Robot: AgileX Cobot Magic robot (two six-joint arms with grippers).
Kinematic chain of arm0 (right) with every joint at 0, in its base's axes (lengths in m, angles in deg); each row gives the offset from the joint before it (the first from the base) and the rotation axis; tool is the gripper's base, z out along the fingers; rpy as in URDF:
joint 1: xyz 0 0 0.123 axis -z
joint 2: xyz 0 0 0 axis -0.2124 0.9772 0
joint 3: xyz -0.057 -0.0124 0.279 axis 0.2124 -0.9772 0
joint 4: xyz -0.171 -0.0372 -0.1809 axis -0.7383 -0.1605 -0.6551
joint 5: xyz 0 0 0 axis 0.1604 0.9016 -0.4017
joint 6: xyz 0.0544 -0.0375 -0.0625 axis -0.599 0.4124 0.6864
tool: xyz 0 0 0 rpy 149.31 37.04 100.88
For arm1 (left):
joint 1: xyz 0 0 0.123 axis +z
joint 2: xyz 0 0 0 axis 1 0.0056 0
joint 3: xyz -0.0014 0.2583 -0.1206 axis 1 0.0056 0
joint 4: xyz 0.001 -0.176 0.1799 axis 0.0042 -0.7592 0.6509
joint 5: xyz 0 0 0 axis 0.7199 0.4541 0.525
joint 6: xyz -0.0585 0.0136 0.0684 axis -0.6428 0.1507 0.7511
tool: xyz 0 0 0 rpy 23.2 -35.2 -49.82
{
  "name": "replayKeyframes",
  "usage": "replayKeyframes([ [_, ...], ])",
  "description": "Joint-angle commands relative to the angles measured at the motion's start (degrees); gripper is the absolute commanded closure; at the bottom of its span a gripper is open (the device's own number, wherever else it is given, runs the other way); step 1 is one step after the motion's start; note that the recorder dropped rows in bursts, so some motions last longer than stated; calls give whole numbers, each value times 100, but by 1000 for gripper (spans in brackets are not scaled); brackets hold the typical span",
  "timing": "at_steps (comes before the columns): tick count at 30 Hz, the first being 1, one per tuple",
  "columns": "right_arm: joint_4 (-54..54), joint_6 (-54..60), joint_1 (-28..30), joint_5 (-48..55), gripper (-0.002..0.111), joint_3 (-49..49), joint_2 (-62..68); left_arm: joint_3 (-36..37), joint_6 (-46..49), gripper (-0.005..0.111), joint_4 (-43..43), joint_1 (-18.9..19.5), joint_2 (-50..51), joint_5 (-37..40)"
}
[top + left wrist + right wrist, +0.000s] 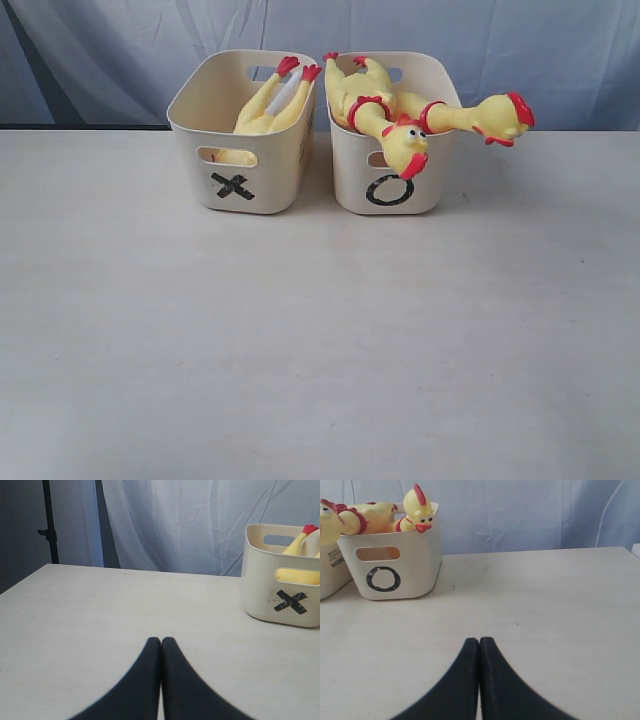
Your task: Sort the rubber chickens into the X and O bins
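The pale matte table (300, 350) carries two smooth cream plastic tubs with rounded corners and slot handles, side by side: the X bin (275, 160) and the O bin (350, 175). One glossy yellow rubber chicken (262, 112) lies in the X bin, red feet over the rim; in the O bin the front chicken (405, 148) droops its head over the black O and the side chicken (495, 115) juts past the right wall. My left claw (161, 644) and right claw (479, 642) — tapered, black — are each pressed together on nothing.
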Motion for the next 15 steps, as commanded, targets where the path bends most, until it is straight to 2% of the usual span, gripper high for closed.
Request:
replayKeyframes([
  [1,7,24,-7,-34,109,-6,-22,7,7,107,0,28,-27,-87],
  [4,7,24,-7,-34,109,-6,-22,7,7,107,0,14,-27,-87],
  [10,7,24,-7,-34,109,-6,-22,7,7,107,0,-264,-27,-87],
  [15,6,24,-7,-34,109,-6,-22,7,7,107,0,-264,-27,-87],
])
